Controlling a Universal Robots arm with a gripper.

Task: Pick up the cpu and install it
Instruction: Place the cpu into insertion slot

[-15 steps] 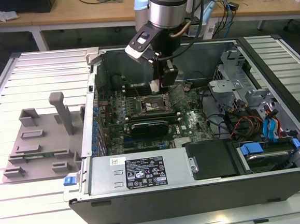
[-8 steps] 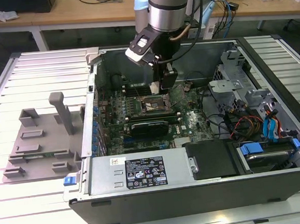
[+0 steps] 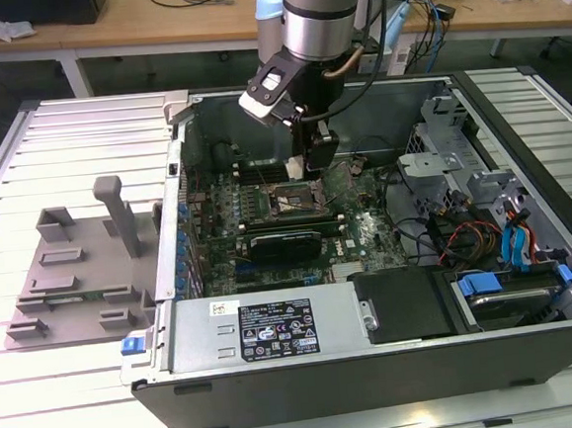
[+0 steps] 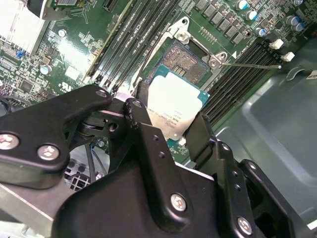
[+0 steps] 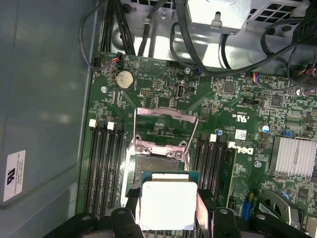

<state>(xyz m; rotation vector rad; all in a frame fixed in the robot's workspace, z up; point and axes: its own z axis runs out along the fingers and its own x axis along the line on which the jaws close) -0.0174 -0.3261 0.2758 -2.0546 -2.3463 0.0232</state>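
The fingers (image 4: 143, 129) are pinching the cpu (image 5: 166, 206) by its edges right over the open socket (image 5: 157, 166) on the motherboard (image 5: 223, 99), so imo the trick is keeping it dead level, squaring its corners to the frame, and lowering straight down, zero sliding.

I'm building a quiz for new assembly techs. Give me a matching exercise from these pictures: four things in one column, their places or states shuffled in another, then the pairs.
1. shiny silver-topped square cpu
2. hinged metal socket frame
3. round silver coin battery
4. grey plastic fixture

A. outside the case, on the slatted table
B. swung open
C. held by the black gripper
D. flat on the green motherboard

Pairs: 1-C, 2-B, 3-D, 4-A
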